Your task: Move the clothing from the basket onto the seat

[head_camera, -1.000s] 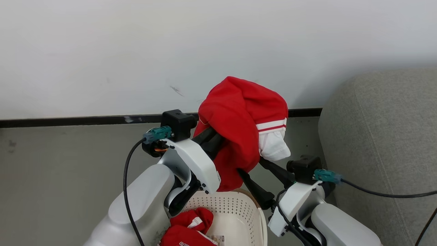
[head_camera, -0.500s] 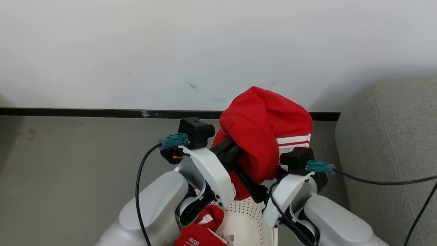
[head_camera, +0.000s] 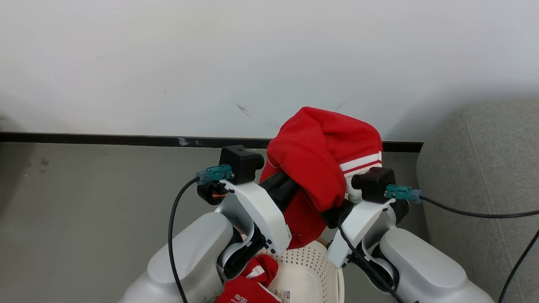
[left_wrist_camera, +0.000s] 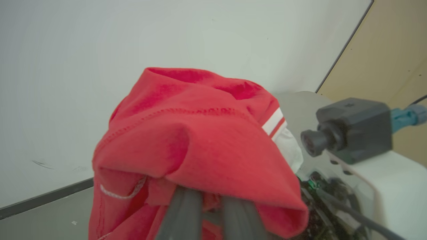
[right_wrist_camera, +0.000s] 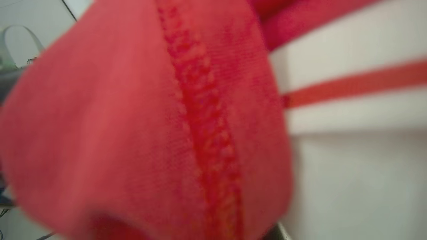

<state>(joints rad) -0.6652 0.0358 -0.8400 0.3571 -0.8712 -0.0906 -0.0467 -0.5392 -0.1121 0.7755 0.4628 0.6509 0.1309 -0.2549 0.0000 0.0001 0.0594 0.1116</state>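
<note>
A red garment with white stripes is held high above the basket, draped like a hood over my left gripper. In the left wrist view its two dark fingers stand close together and run up into the red fabric, which hides their tips. My right gripper presses against the garment's striped side, its fingers hidden by cloth. Red fabric and white stripes sit right at the right wrist camera. A second red garment lies in the basket. The grey seat stands to the right.
A white wall with a black skirting strip runs close behind the arms. Grey floor lies to the left of the basket. Black cables trail from both wrists, the right one crossing in front of the seat.
The head camera has shifted. My right gripper, open and below the garment a second ago, has risen and moved in against its striped side, where the cloth hides its fingers. The left gripper still holds the garment up.
</note>
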